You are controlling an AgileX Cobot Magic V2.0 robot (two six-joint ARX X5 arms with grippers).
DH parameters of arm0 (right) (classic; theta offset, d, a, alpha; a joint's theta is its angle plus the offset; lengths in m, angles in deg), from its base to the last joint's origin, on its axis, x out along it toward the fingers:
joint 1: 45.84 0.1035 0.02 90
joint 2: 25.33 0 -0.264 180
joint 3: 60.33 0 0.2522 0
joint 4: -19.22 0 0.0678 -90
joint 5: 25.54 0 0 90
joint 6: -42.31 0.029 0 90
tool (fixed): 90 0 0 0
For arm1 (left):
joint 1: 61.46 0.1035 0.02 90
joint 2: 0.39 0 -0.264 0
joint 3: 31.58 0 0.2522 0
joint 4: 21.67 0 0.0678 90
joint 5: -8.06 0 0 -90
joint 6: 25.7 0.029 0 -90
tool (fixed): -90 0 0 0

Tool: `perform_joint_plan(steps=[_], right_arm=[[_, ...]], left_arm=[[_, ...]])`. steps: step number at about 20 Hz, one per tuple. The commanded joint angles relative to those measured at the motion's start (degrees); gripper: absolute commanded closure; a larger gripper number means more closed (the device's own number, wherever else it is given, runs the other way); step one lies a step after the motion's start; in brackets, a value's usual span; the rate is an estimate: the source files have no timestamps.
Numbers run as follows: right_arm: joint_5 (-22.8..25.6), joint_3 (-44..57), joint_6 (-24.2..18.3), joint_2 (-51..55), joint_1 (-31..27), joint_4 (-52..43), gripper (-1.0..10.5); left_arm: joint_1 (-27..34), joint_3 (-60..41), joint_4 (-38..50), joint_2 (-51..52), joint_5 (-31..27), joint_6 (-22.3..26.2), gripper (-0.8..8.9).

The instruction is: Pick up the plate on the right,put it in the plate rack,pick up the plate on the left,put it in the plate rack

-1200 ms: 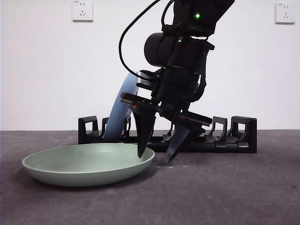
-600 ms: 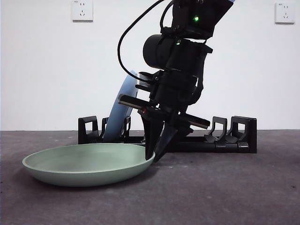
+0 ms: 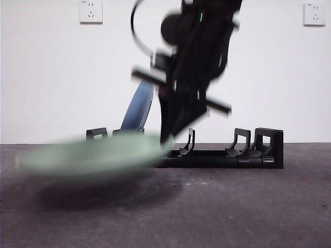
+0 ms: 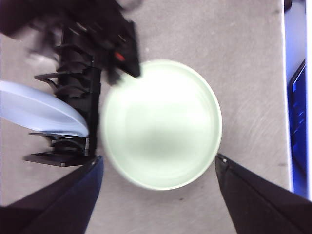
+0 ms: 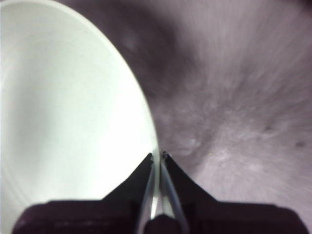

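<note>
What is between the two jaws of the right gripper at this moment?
The rim of the green plate: in the right wrist view the right gripper is shut on it, one jaw on each side.

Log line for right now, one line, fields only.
right gripper: shut on green plate rim, plate off table | blue plate: standing in rack | left gripper: open, above

2 wall sockets [image 3: 91,11] [image 3: 314,14] on white wall [image 3: 51,77]; grey tabletop [image 3: 248,206].
</note>
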Motion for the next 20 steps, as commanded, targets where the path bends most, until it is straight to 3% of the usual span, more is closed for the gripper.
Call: perform_joint_plan(steps=[1,9,12,18,20], right_arm=[[-0.3,-4.4,-2.1,5.0,0.2,2.4,9.6],[-0.4,-21.3,-5.1,10.0,-1.0,20.3,9.6],[-0.6,-24.4,-5.7,10.0,-1.0,23.8,9.6],[-1.0,-25.8,-6.0,10.0,-1.0,26.1,9.6],[-1.0,-25.8,-6.1,10.0,-1.0,26.4,9.6]], left_arm=[[-1.5,0.0,0.1,-0.2,-1.8,3.3,4.26],[-5.5,0.0,5.6,-2.6,-14.9,16.1,4.26],[-5.5,0.0,8.4,-4.6,-16.5,19.3,4.27],[-5.5,0.0,10.9,-7.1,-16.5,20.3,4.48],[-5.5,0.0,10.9,-7.5,-16.5,20.2,5.99]])
